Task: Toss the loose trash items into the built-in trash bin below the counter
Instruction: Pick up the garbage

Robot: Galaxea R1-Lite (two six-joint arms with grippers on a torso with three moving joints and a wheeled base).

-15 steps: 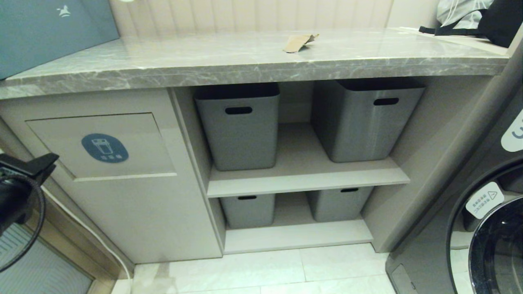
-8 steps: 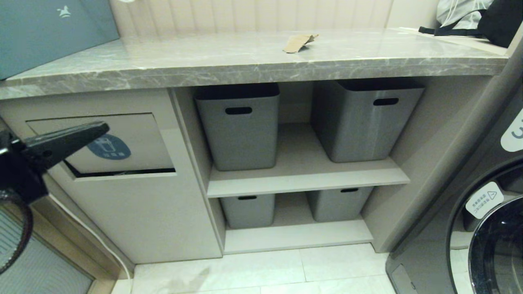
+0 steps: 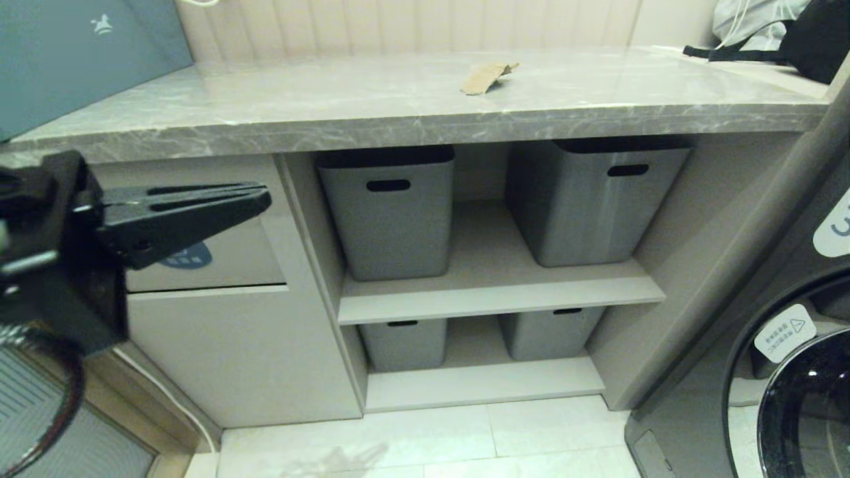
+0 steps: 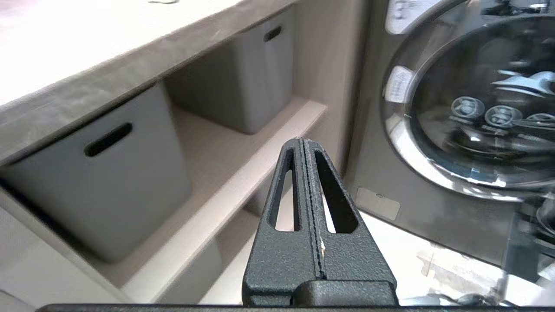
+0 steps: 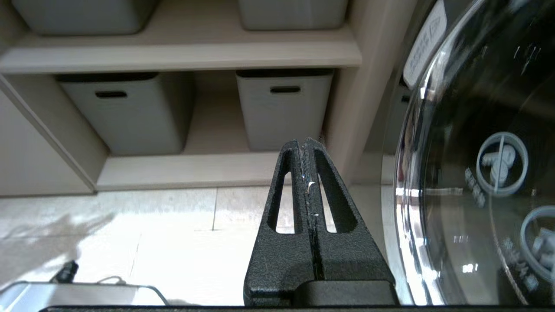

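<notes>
Left claw [image 3: 262, 198], clenched and empty, hangs before the trash-bin flap [image 3: 226, 255]. 1 tan kraft scrap [image 3: 487, 76] lies on the marble surface [image 3: 372, 113] at 1 o'clock: feather-light, soft, crushable; pinch its raised crumpled edge.

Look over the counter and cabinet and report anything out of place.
One tan kraft paper scrap lies loose on the marble counter, about midway between front and back, though it belongs in the built-in trash bin below. The bin's flap is closed. Nothing looks spilled or damaged.
</notes>
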